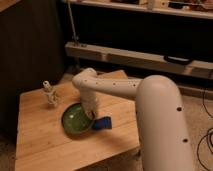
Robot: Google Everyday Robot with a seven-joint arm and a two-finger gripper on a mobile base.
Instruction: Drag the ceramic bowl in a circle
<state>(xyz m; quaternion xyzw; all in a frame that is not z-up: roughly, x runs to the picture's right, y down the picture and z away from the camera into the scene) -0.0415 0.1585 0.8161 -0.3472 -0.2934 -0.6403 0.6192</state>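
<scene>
Wood-plank table of pale grain stands in a dim room, with a dark wall panel to its left and a long grey rail under dark shelving behind; speckled floor shows at the right, with a dark cable looping over it. On the tabletop the ceramic bowl, green and glossy, sits upright near the middle, slightly toward the front; a blue block lies just beside its right rim, and a small pale upright item stands apart toward the back left. A thick white arm reaches in from the right foreground and bends down over the bowl; the gripper comes down at the bowl's right edge, between the bowl's centre and the blue block; its fingers are closed together, with the tip meeting the bowl at or just inside the rim; whether they pinch the rim or only press on it cannot be told.
</scene>
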